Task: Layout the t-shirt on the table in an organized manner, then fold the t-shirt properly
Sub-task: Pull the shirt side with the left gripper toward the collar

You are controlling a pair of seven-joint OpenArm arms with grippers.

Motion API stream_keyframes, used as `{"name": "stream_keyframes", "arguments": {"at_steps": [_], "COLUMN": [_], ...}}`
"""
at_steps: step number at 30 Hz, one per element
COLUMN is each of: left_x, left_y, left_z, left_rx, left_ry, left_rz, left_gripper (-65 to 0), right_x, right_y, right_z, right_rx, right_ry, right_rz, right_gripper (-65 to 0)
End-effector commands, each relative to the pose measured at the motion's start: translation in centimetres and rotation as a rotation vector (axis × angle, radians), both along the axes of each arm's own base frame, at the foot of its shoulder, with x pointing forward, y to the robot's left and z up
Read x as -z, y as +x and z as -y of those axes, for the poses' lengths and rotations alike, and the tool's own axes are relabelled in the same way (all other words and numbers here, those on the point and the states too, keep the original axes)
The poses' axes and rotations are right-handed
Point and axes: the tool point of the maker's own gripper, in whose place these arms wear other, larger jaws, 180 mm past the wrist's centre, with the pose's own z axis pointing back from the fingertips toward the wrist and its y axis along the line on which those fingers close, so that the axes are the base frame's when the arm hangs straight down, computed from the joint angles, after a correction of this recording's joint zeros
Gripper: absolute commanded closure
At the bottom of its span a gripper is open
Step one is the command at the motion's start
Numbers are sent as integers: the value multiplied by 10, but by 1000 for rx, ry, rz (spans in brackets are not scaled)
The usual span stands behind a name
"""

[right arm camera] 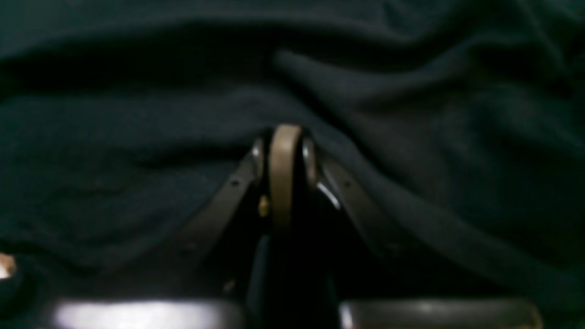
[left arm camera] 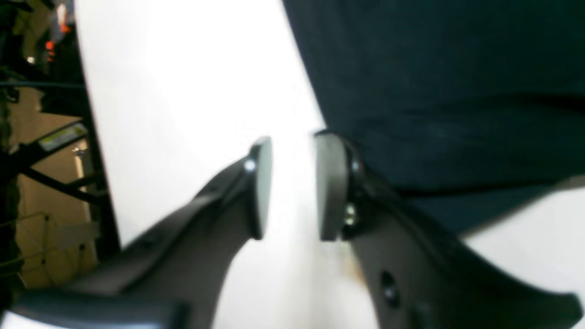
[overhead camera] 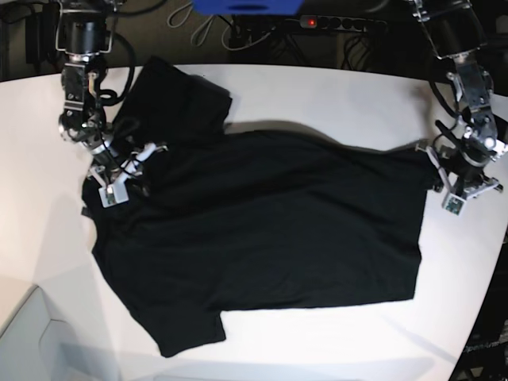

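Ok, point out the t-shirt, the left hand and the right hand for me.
t-shirt [overhead camera: 270, 230], base view, middle of the black body panel.
left hand [left arm camera: 292, 187], left wrist view, gap midway between its parted fingertips, over the table.
right hand [right arm camera: 284, 146], right wrist view, closed fingertips pressed into the dark cloth.

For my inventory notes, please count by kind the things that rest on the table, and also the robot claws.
Black short-sleeved cloth t-shirt: 1
Robot claws: 2, left claw and right claw
Total: 3, on one white smooth table
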Motion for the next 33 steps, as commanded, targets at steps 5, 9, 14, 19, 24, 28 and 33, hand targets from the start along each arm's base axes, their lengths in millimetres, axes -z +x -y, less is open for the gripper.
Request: {"name": "stream_keyframes", "arguments": {"at_steps": [5,9,14,19,24,28,33], "left_x": [-18,-12,2,22,32,32,33], "left_y": [6,4,1,-6,-8,-8,-9], "left_z": [-6,-5,3,6,13,14,14], "left_rx": [-11,-42,-49,-60,-66,-63,-63], "left_ry": [12,-22,-60,-91,-118,-120,-120], "left_rz": [58,61,34,-15,-31,-32,-35], "left_gripper": [-367,-486,-500,-499,-499,-498,-403], "right_x": [-24,-26,-25,-26,-25,-27,-27], "right_y": [11,11,11,11,11,14,13], "right_z": [4,1,-1,1,2,1,1], "right_rx": [-4,-6,-10,-6,-5,-5,-4], "right_ry": [-27,-23,-21,-23,-26,-23,-23], "right_rz": [69,75,74,75,73,79,78], "right_gripper": [-36,-36,-36,-36,-36,-36,-36]}}
